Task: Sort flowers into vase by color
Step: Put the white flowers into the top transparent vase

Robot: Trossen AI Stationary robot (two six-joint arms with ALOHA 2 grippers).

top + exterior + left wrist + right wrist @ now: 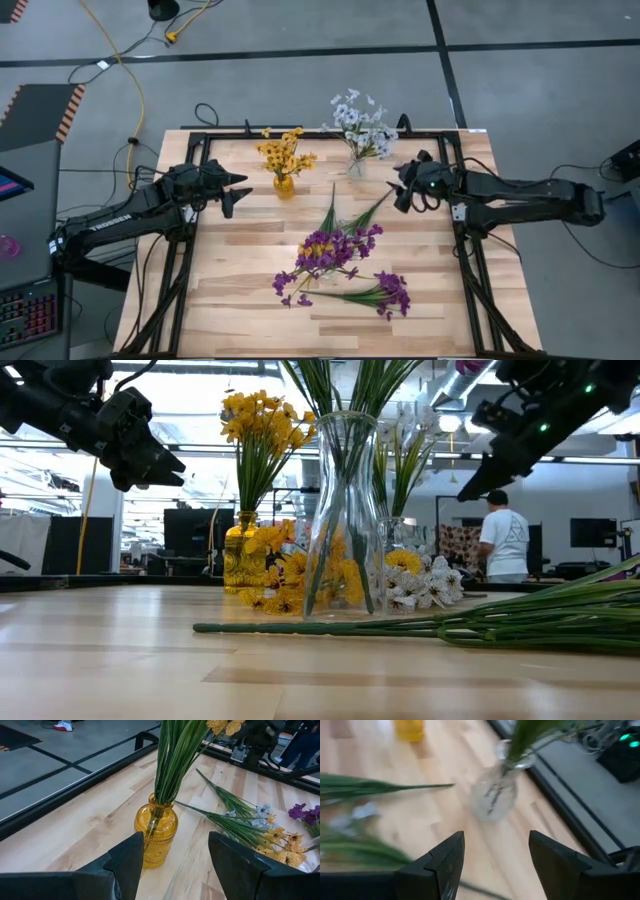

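Left gripper hovers beside yellow vase, fingers spread, empty. Right gripper hovers near clear vase, likewise spread, empty. Some yellow, white and purple flowers stand in vases; others lie on table.

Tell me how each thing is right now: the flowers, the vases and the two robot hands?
Yellow flowers: some standing in the yellow vase, others lying on the table.
White flowers: some standing in the clear vase, others lying on the table.
Purple flowers: some standing in the tall clear vase, one stem lying on the table.
Yellow vase: upright.
Clear vases: upright.
Left gripper: open, empty, beside the yellow vase.
Right gripper: open, empty, beside the clear vase.
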